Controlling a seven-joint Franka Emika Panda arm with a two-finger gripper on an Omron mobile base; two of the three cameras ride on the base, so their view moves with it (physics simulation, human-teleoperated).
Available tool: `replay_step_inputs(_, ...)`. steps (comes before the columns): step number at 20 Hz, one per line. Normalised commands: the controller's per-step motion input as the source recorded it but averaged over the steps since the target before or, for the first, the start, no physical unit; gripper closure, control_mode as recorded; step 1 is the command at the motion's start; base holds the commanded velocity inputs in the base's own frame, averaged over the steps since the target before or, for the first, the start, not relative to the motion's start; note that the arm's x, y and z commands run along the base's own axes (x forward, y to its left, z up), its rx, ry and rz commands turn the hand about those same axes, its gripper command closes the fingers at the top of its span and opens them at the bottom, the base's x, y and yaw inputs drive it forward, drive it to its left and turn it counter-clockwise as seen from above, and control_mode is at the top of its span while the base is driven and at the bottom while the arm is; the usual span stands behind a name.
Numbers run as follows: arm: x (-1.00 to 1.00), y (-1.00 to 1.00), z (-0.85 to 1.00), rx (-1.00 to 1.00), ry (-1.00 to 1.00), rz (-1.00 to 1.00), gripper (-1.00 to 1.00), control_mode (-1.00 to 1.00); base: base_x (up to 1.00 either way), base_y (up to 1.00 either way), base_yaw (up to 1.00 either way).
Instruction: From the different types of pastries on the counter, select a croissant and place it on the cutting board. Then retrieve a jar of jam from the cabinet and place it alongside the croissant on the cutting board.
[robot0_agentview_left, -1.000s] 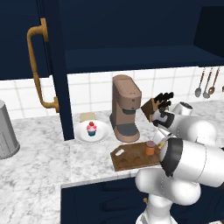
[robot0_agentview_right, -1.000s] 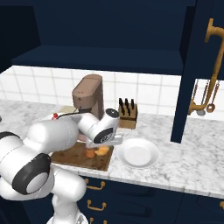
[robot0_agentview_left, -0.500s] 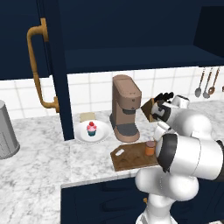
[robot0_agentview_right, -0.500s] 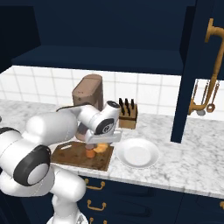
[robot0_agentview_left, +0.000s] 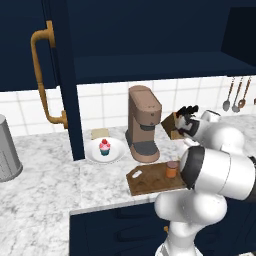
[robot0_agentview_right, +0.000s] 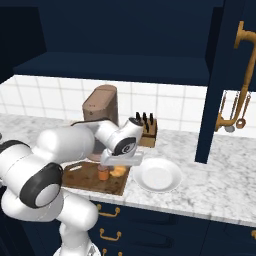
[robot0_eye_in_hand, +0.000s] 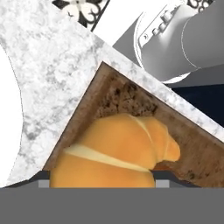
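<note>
Hand over the croissant, jar already standing on the board.

The gripper hangs low over the near end of the cutting board. I cannot tell from here whether its jaws are apart or together, but nothing seems to be clamped between them. In the last second the wrist has turned a little in place, while the things on the board have stayed put. The jar of jam stands upright on its own, just beside the croissant, both on the wood, so I'd judge both placements done and only a retreat left. The croissant lies right under the hand, close below its camera near the board's corner. The jar is off to one side of the hand, and a white plate sits on the other.
</note>
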Motion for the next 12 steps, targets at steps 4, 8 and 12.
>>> replay_step_inputs(4,-0.48,0.00,-0.37,0.00,-0.07,-0.08,1.00,-1.00,0.00,0.00,0.00)
replay_step_inputs(8,-0.23,0.00,-0.32,0.00,-0.10,-0.08,1.00,-1.00,0.00,0.00,0.00)
replay_step_inputs(12,-0.01,0.23,-0.37,0.00,-0.09,-0.11,1.00,-1.00,0.00,0.00,0.00)
